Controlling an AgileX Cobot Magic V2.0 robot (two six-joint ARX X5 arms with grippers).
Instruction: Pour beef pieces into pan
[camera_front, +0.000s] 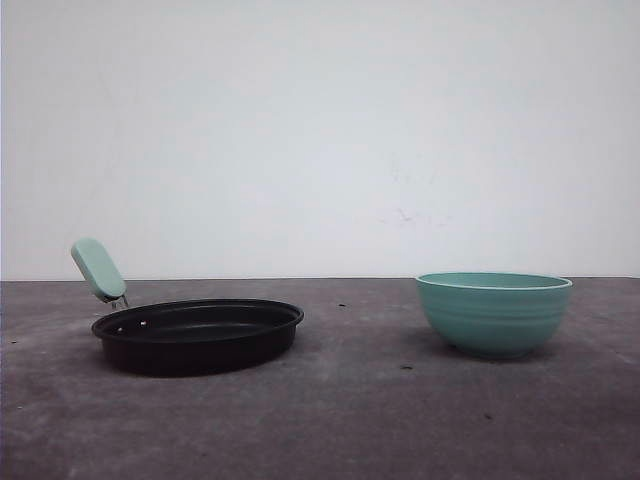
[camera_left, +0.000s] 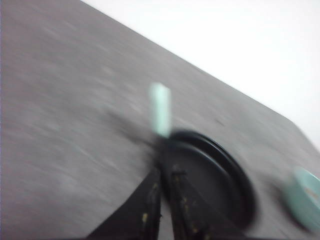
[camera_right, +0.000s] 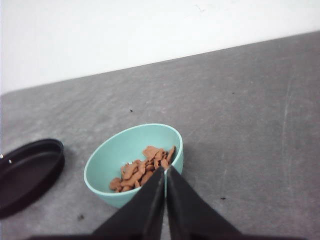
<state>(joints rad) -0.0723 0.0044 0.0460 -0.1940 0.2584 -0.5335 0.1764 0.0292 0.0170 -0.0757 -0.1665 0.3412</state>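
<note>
Pan (camera_front: 198, 336) sits on the grey table (camera_front: 350, 420), well left of the teal bowl (camera_front: 494, 313), mint handle (camera_front: 98, 269) sticking up at its far-left rim. My left pincer (camera_left: 165, 175) hovers over the pan's near rim, fingers pressed almost together, view blurred. Beef pieces (camera_right: 142, 170) lie heaped inside the bowl. My right pincer (camera_right: 165, 172) hangs above the bowl's near rim, fingers nearly touching, holding nothing.
</note>
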